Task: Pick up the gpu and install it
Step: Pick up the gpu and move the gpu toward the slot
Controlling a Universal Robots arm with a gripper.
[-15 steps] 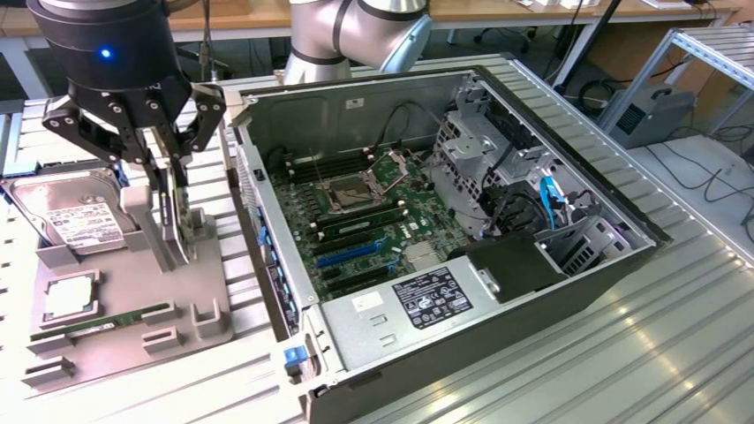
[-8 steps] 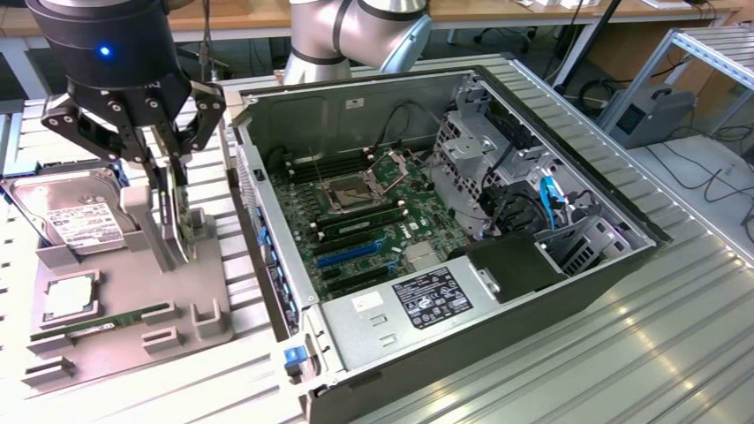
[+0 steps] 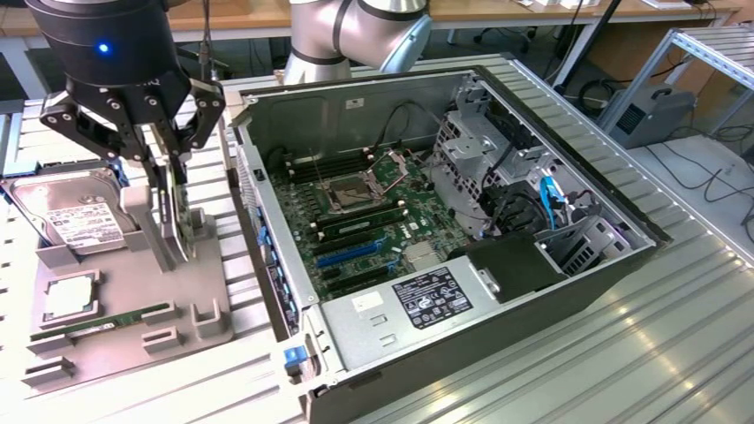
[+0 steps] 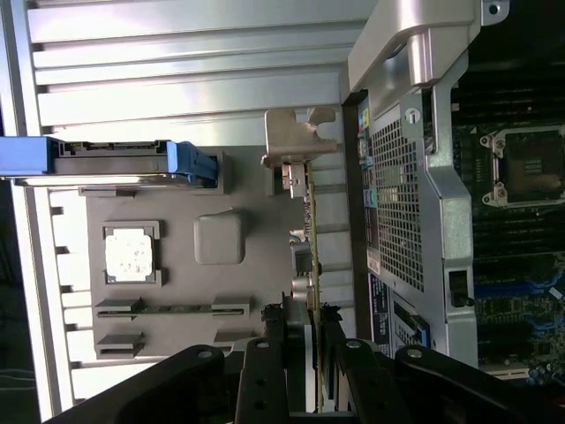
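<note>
Gripping, with the black-fingered hand (image 3: 166,190), both faces of the flat green-and-black gpu (image 3: 179,231) with silver end bracket, upright on edge in the grey moulded tray (image 3: 218,287) directly under the hand. Near the hand, toward the exterior view's left: a silver hard drive (image 3: 73,221), a square silver processor (image 3: 69,296), a narrow green RAM stick (image 3: 101,325). Farther off, toward the exterior view's right of the hand: an open black computer case (image 3: 342,110) on the ribbed metal desk (image 3: 672,344).

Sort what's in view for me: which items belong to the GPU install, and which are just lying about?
Job: gpu, upright in the grey tray; gripper at it; open computer case; motherboard.
Lying about: hard drive; processor chip; RAM stick.
</note>
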